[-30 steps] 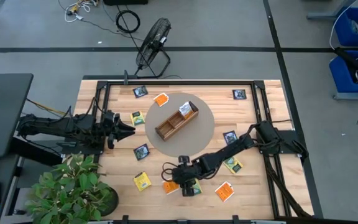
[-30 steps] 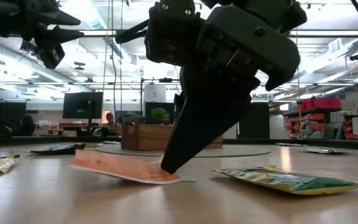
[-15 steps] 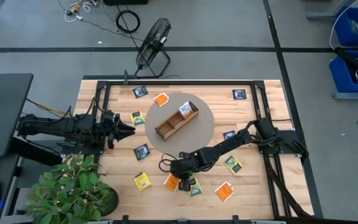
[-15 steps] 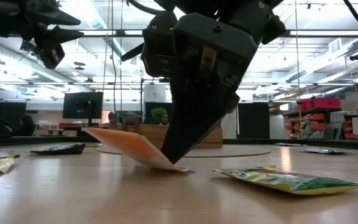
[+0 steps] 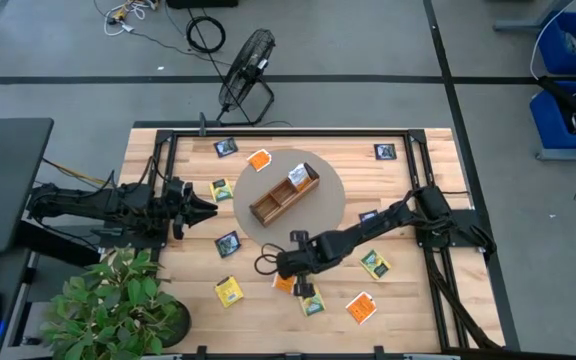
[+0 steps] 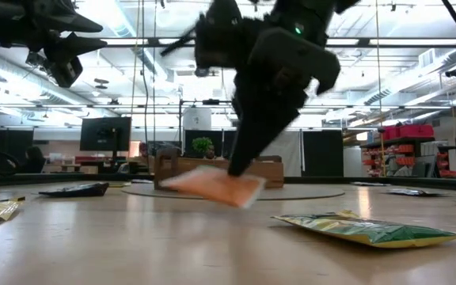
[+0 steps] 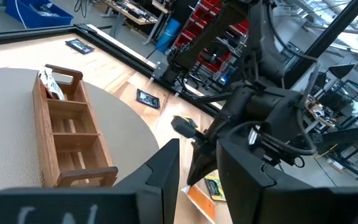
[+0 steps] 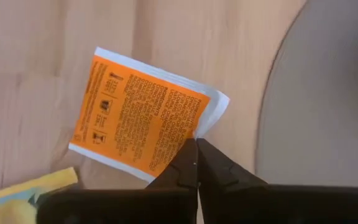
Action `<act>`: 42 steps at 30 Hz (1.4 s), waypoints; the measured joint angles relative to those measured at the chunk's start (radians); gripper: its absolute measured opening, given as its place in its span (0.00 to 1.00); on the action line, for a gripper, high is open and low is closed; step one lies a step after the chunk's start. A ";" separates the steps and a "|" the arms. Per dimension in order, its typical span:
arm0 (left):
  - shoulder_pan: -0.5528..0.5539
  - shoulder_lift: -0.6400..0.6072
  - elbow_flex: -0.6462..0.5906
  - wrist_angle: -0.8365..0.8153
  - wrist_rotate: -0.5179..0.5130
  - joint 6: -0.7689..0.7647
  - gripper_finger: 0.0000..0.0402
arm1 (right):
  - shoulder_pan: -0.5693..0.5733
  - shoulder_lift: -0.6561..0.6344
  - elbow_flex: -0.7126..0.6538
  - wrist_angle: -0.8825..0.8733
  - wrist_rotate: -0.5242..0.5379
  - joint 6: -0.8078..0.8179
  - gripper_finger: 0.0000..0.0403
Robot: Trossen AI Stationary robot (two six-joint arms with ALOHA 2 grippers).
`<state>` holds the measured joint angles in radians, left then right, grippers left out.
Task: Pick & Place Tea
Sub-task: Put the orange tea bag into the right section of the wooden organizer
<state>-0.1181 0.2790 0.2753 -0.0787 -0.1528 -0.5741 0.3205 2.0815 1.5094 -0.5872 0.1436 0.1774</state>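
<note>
Orange packet (image 8: 143, 117) edge between closed jaws

Matt paper packet (image 8: 143, 121) (wooden table (image 8: 36, 37))

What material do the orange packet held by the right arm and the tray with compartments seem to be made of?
Orange packet: probably thin coated paper or foil laminate, printed orange with white sealed edges; it hangs from one pinched corner, off the table in the low view.
Tray: wood, apparently with a clear finish; brown grain shows on the walls and dividers.
</note>
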 joint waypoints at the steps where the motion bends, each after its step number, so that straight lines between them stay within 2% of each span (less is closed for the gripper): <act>1: 0.000 0.000 0.000 0.003 0.000 0.006 0.27 | -0.001 0.000 0.019 -0.013 0.015 -0.023 0.00; 6: 0.000 0.000 0.000 0.007 0.000 0.009 0.27 | -0.013 -0.002 0.107 -0.115 0.120 -0.128 0.00; 12: 0.000 0.000 0.000 0.007 -0.003 0.010 0.27 | -0.041 -0.005 0.184 -0.306 0.320 -0.286 0.00; 20: 0.000 0.000 0.000 0.048 -0.055 0.034 0.27 | -0.129 -0.041 0.183 -0.417 0.443 -0.386 0.00; 32: 0.003 0.000 0.000 0.065 -0.083 0.028 0.27 | -0.304 -0.129 0.164 -0.376 0.512 -0.610 0.00; 36: 0.003 0.000 0.000 0.069 -0.084 0.028 0.27 | -0.316 -0.191 0.164 -0.363 0.426 -0.613 0.00; 40: 0.003 0.000 0.000 0.069 -0.092 0.027 0.27 | -0.292 -0.253 0.164 -0.363 0.453 -0.628 0.00; 42: 0.003 0.000 0.000 0.068 -0.105 0.027 0.27 | -0.275 -0.291 0.163 -0.352 0.413 -0.613 0.00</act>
<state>-0.1146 0.2790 0.2756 -0.0103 -0.2580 -0.5468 0.0459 1.7902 1.6726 -0.9387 0.5569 -0.4358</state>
